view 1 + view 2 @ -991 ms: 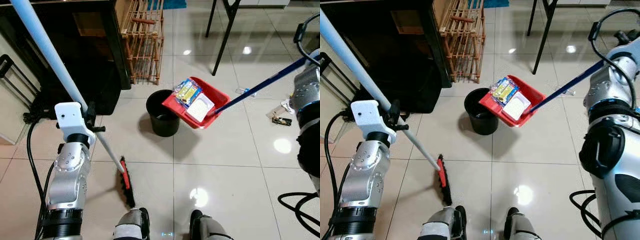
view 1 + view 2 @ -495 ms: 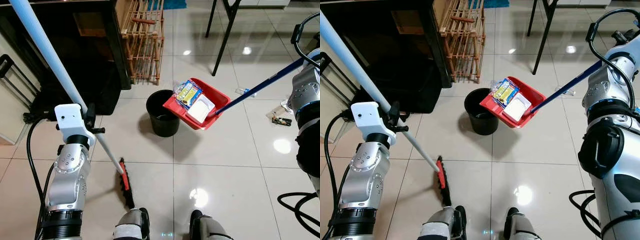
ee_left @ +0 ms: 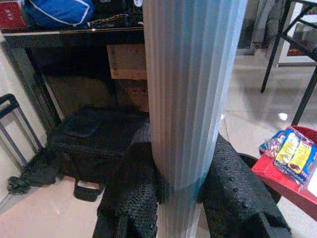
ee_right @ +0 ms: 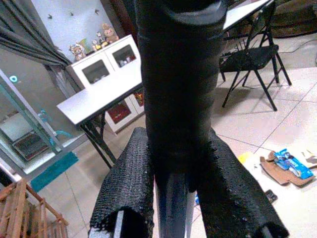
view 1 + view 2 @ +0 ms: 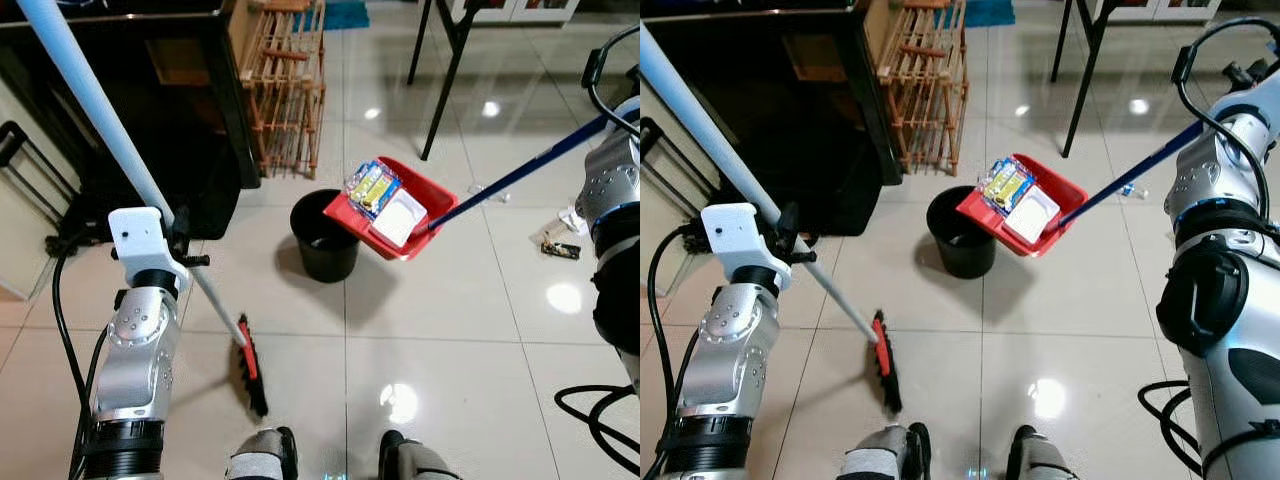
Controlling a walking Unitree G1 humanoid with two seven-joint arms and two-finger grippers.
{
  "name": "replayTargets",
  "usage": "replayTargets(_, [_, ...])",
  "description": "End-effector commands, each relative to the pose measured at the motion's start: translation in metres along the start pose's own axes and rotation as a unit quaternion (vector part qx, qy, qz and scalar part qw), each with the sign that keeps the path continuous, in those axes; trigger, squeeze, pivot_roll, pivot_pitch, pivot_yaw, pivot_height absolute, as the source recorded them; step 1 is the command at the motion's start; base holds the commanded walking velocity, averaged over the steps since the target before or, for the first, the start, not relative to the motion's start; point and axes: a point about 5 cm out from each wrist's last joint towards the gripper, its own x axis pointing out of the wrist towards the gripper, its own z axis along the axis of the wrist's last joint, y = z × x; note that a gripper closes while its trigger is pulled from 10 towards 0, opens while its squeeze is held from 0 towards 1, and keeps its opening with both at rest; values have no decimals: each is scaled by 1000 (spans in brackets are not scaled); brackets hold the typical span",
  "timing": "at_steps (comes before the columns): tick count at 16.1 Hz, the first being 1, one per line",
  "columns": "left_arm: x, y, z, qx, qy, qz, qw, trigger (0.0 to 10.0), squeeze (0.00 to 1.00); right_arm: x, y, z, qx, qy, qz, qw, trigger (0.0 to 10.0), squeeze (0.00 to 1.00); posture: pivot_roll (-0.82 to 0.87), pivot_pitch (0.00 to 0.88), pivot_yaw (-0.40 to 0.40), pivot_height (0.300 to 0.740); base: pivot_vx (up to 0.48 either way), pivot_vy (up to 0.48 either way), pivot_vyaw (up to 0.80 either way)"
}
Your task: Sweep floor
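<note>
Broom (image 5: 130, 180) pole in left claw (image 3: 185, 198), head floorward.

One broom (image 5: 248, 362), one red dustpan (image 5: 400, 205) holding two packets, one black bin (image 5: 325, 235), one wooden rack (image 5: 287, 80).

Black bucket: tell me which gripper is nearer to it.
Left. The left gripper clamps the broom pole beside the black bucket; the right gripper grips the dustpan handle's far end, farther off.
</note>
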Motion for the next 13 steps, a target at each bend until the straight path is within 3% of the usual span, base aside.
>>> replayTargets(1, [1,5,12,5,-29,12,999,10000,0,3,2,12,17,-21,0,1000,10000,0,88,131,43,740,330,0,0])
replayTargets(13, [1,5,13,3,-31,14,999,10000,0,3,-1,10,17,-19,-5,1000,10000,0,87,139,41,740,345,0,0])
